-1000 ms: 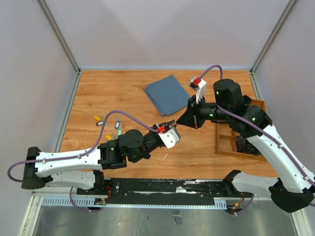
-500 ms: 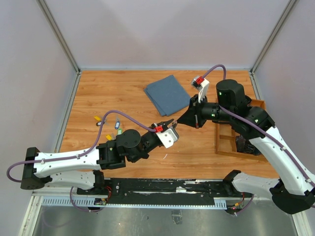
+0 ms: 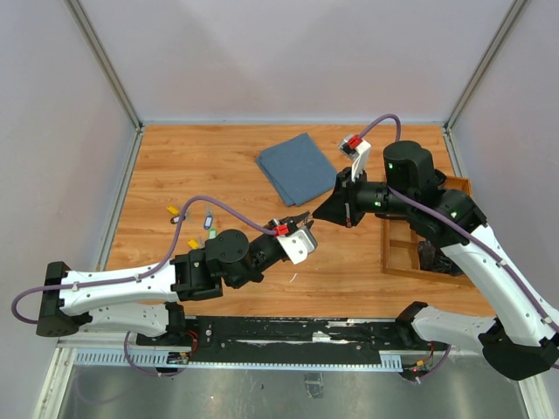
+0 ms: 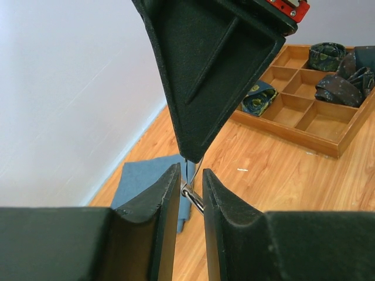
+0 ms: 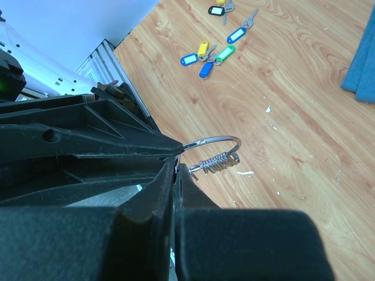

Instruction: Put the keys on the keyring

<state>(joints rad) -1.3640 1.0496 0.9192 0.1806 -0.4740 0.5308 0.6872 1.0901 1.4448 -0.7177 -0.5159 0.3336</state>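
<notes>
The keyring (image 5: 221, 139), a thin silver wire ring with a short coiled bit (image 5: 215, 164), hangs in the air between both grippers over the middle of the table. My right gripper (image 5: 177, 168) is shut on the wire's end. In the left wrist view a silvery piece of the keyring (image 4: 194, 198) spans the narrow gap of my left gripper (image 4: 190, 171), touching both fingers. The two gripper tips meet at my left gripper (image 3: 305, 219) and right gripper (image 3: 317, 215). The keys (image 3: 206, 229) lie scattered at the table's left; they appear as the keys (image 5: 210, 52) with blue, yellow and green tags.
A folded blue cloth (image 3: 297, 166) lies at the back centre. A wooden compartment tray (image 3: 403, 246) holding dark rolled items (image 3: 437, 258) stands at the right, under the right arm. The metal rail (image 3: 288, 336) runs along the near edge.
The right wrist has shifted slightly, its cable and connector moving a little to the right. Both grippers keep the same hold at the same spot.
</notes>
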